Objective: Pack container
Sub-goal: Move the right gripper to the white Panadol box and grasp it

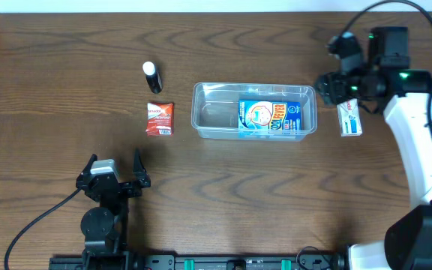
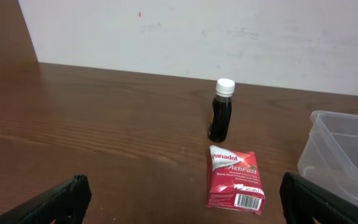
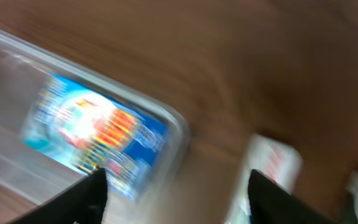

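Observation:
The clear container (image 1: 198,112) sits mid-table with a blue box (image 1: 270,118) lying flat in its right half. My right gripper (image 1: 332,88) hovers just past the container's right end, open and empty. Its blurred wrist view shows the gripper (image 3: 176,199) over bare table between the container's corner (image 3: 173,118), the blue box (image 3: 92,134) and a white box (image 3: 269,168). That white box (image 1: 350,119) lies right of the container. My left gripper (image 1: 115,161) stands open near the front left, empty (image 2: 185,199).
A red Panadol packet (image 1: 160,119) lies left of the container, with a small dark bottle with a white cap (image 1: 151,76) upright behind it. The left wrist view shows the packet (image 2: 236,179), the bottle (image 2: 220,111) and the container's end (image 2: 334,146).

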You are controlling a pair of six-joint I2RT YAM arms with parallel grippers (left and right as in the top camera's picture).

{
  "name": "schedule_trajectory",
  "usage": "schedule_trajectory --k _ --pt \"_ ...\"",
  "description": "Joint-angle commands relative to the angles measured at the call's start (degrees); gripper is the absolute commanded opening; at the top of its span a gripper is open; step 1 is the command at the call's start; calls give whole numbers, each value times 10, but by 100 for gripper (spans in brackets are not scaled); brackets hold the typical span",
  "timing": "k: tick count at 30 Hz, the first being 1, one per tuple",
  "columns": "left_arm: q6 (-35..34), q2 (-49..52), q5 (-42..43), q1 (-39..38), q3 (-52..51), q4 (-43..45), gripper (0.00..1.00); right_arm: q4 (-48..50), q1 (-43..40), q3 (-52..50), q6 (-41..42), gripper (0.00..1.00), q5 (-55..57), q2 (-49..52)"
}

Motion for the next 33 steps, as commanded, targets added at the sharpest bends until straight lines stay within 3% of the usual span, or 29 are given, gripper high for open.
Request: schedule_trajectory --k 1,3,11,16,33 --pt "5 0 -5 3 -14 -17 98 -22 -36 -2 -1 82 77 19" --pt "6 0 -5 3 -14 -17 98 -28 -56 -2 0 91 77 35" --pt "5 0 -5 3 -14 -17 98 0 -89 -4 -2 96 76 131" --pt "5 0 -5 3 -14 -17 98 33 -88 -4 -14 95 68 198" --pt "6 0 -5 3 -14 -17 98 79 -89 -4 -30 99 54 286"
